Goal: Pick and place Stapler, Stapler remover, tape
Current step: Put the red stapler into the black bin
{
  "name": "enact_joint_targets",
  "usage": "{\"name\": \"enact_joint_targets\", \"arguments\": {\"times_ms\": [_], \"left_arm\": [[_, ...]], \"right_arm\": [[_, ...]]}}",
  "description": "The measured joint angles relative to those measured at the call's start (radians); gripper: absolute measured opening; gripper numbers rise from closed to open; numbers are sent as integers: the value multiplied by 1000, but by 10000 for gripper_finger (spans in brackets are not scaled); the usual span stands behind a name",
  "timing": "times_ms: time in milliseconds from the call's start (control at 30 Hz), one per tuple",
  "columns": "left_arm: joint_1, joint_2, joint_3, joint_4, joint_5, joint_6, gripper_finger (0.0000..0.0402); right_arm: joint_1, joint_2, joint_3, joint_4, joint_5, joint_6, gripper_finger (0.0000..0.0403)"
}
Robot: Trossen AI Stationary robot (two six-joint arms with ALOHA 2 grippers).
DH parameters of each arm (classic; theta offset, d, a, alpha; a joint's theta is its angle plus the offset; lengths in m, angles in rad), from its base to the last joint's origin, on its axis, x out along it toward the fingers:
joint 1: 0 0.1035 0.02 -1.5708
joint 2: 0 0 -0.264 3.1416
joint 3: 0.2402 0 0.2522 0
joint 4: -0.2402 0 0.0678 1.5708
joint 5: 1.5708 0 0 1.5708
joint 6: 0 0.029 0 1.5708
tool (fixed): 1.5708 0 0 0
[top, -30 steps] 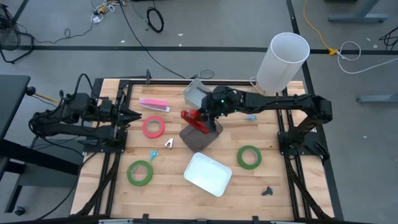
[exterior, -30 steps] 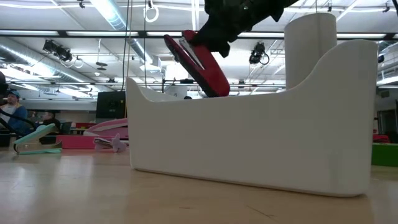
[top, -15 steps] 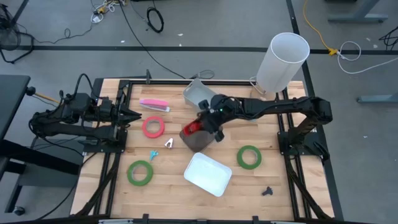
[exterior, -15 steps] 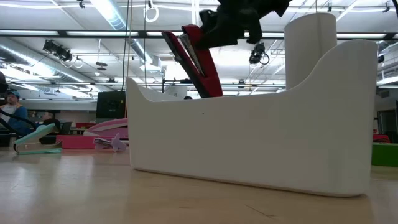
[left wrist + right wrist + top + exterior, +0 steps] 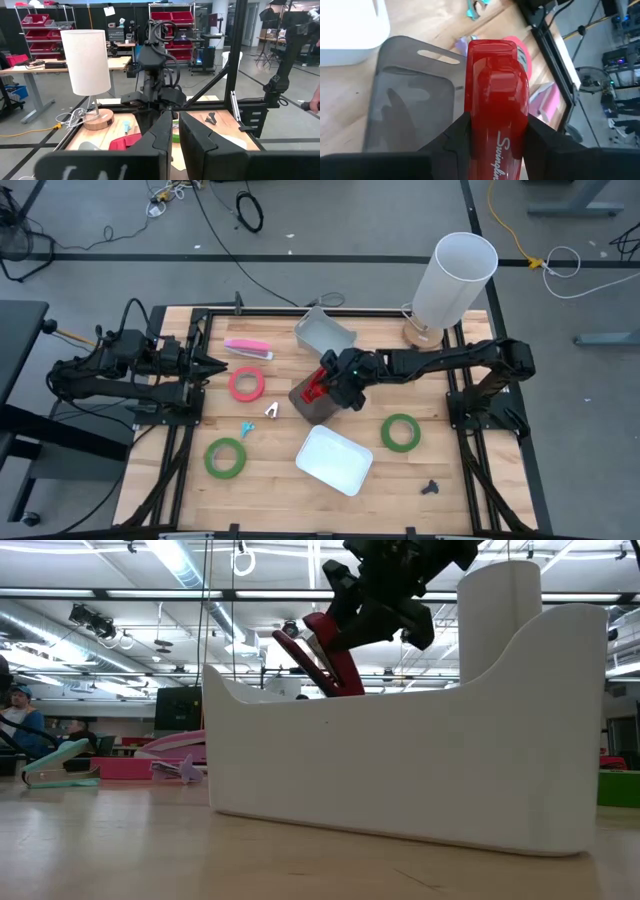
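A red stapler (image 5: 315, 387) hangs over a dark grey bin (image 5: 312, 408) at the table's middle, with my right gripper (image 5: 335, 378) shut on it. The right wrist view shows the stapler (image 5: 495, 90) pointing down into that bin (image 5: 405, 105). In the low view it (image 5: 322, 658) slants behind the white tray's wall. A red tape roll (image 5: 247, 384) and two green ones (image 5: 225, 458) (image 5: 400, 432) lie flat on the wood. A small white staple remover (image 5: 272, 411) lies beside the bin. My left gripper (image 5: 214, 365) waits shut at the left edge. My right gripper pinches the stapler's two long sides (image 5: 470, 120) between its two fingers (image 5: 540, 142), toward the rear end. The fingers come slanting down from the table's right side and lie along the stapler. It is lifted clear, its front end (image 5: 490, 47) tilted down over the dark bin.
A white tray (image 5: 335, 460) stands near the front, and a light grey bin (image 5: 325, 332) and a pink stapler (image 5: 248, 348) farther back. A white lamp (image 5: 450, 280) stands at the far right corner. A small blue piece (image 5: 246, 428) and a black piece (image 5: 430, 488) lie loose.
My right gripper has moved toward the table's near edge and down over the dark bin, rolling about its own axis. The red stapler has turned with it and sunk lower, its front end now pointing into the bin.
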Motion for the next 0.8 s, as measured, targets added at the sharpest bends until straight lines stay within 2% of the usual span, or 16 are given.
{"name": "enact_joint_targets", "arguments": {"times_ms": [367, 633, 800], "left_arm": [[0, 0, 0, 0, 0, 0, 34], [0, 0, 0, 0, 0, 0, 34], [0, 0, 0, 0, 0, 0, 34]], "right_arm": [[13, 50, 0, -12, 28, -7, 128], [17, 102, 0, -3, 118, -95, 128], [15, 108, 0, -4, 137, -103, 143]]}}
